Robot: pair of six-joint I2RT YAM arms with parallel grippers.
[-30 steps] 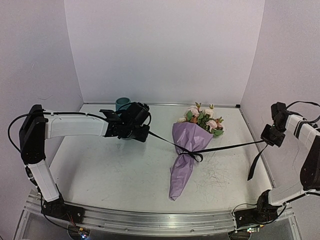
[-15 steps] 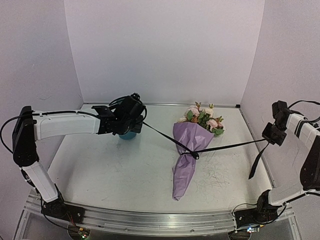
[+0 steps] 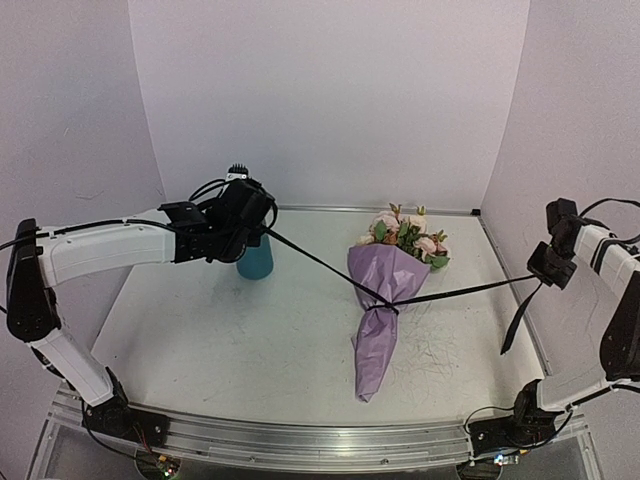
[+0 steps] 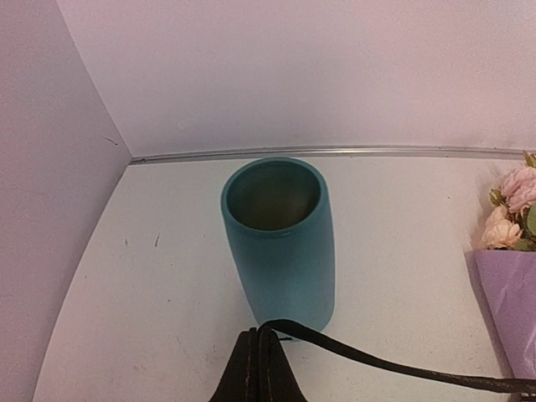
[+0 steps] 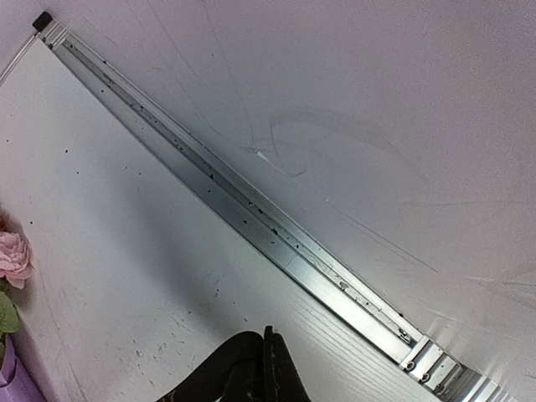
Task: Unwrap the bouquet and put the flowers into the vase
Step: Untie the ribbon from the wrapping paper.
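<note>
The left hand [image 3: 266, 226] hangs above the desk [image 3: 200, 330], and its fingers [image 4: 247, 368] are pressed together on one end of the black ribbon [image 3: 320, 268]. Just below and beyond the fingertips stands the vase [image 3: 255, 262]. It is upright and teal-blue, with its mouth open upward, and it does not touch the hand. The left wall [image 3: 80, 150] is near on the outer side of this hand. The back edge of the desk lies close behind the vase. The widest bare surface is on the near side of the hand, toward the front edge.

From this hand the ribbon runs tight, down and to the right, to the bouquet [image 3: 385, 300]. The bouquet lies between both hands and well apart from each. The ribbon is tied around the narrow waist of the lilac paper [image 3: 385, 275]. The flowers [image 3: 405, 235] point to the back wall, and the paper tip points to the front edge.

From the knot the ribbon goes on to the right, slightly upward, to the right hand [image 3: 543, 272], which is closed on it. A loose ribbon end hangs below this hand. This hand is near the right edge of the desk and the right wall. In the right wrist view the metal rail [image 5: 280, 239] along that edge passes just beyond the closed fingertips.
</note>
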